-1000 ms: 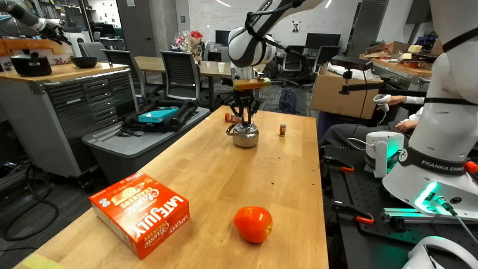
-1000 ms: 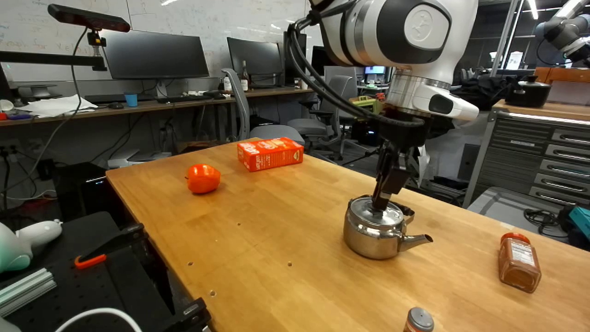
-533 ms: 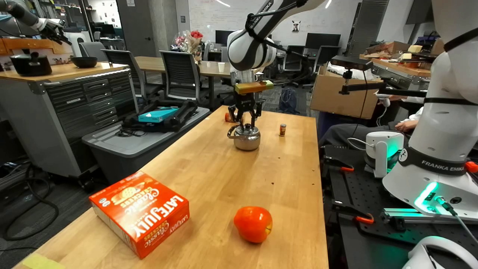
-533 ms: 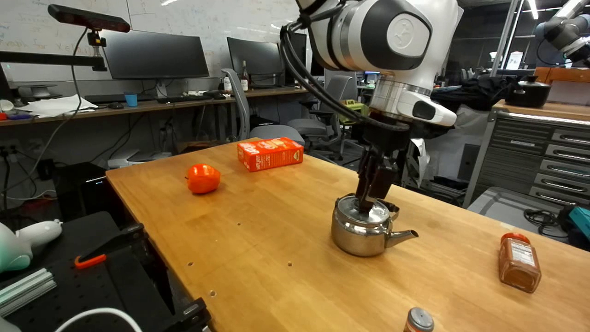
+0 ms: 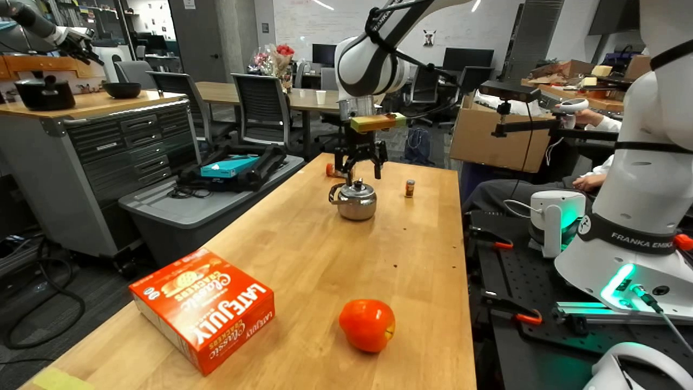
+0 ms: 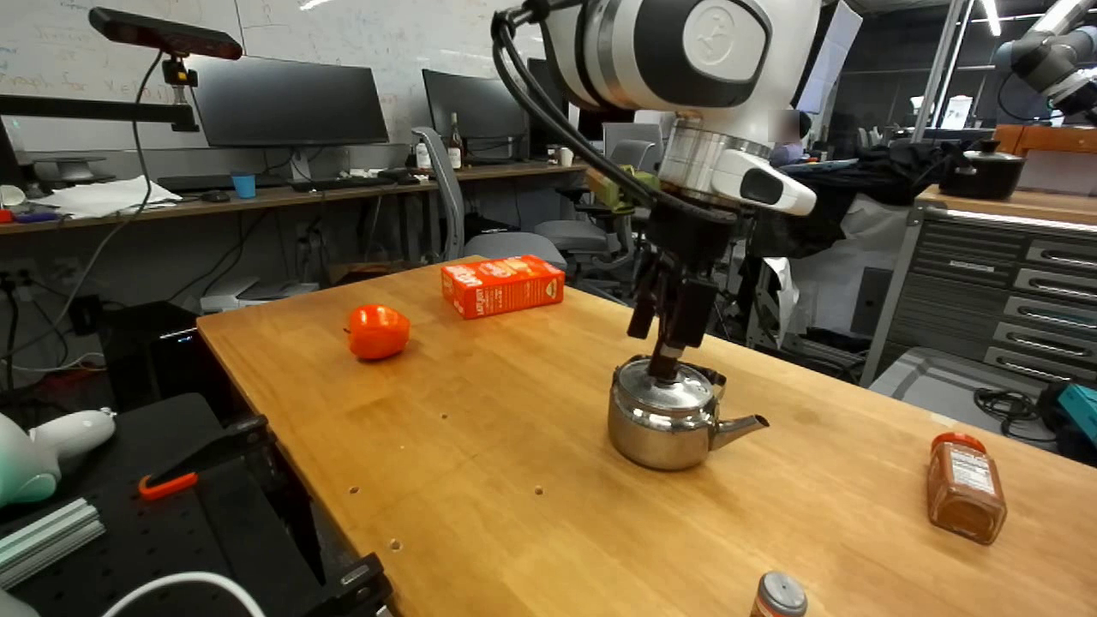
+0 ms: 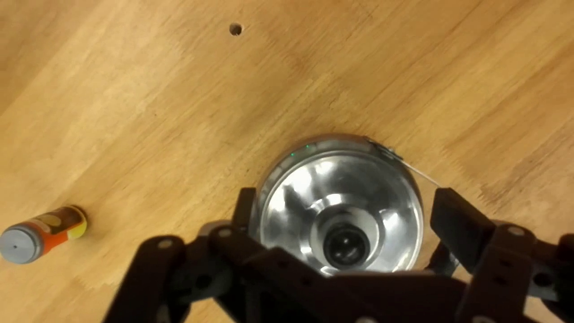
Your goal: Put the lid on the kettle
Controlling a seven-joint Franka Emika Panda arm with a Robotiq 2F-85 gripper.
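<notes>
Lid (image 7: 341, 197) on the kettle (image 5: 357, 208), knob (image 7: 346, 246) up, looks seated over the opening. Pincer (image 5: 364, 179) spread wide, over the kettle, tips near the lid, holding nothing. Wrist view: fingers (image 7: 462, 220) well apart, one on each side of the lid, knob showing in the gap. In an exterior view a fingertip shows right in front of the lid; touching or not, can't tell. Arm (image 5: 368, 65) reaches over from the base (image 5: 622, 254), which stands beside one long edge of the worktop (image 5: 422, 281).

Kettle upright on the worktop, between the two long edges, toward the short edge farther off in an exterior view. Spout (image 6: 744, 430) points roughly at that short edge, handle (image 5: 332, 194) folded over on the side away from the base.

Jar (image 6: 967, 488) on its side, red cap, close to the corner of that short edge and the long edge away from the base. Small jar (image 5: 410, 189) upright, grey cap, same end, nearer the base-side edge. Red box (image 5: 203, 309) lies flat at the opposite end, right at the long edge away from the base. Orange-red fruit (image 5: 367, 325) same end, between box and base-side edge, apart from both. Grey tub (image 5: 168, 214) beside the long edge away from the base
</notes>
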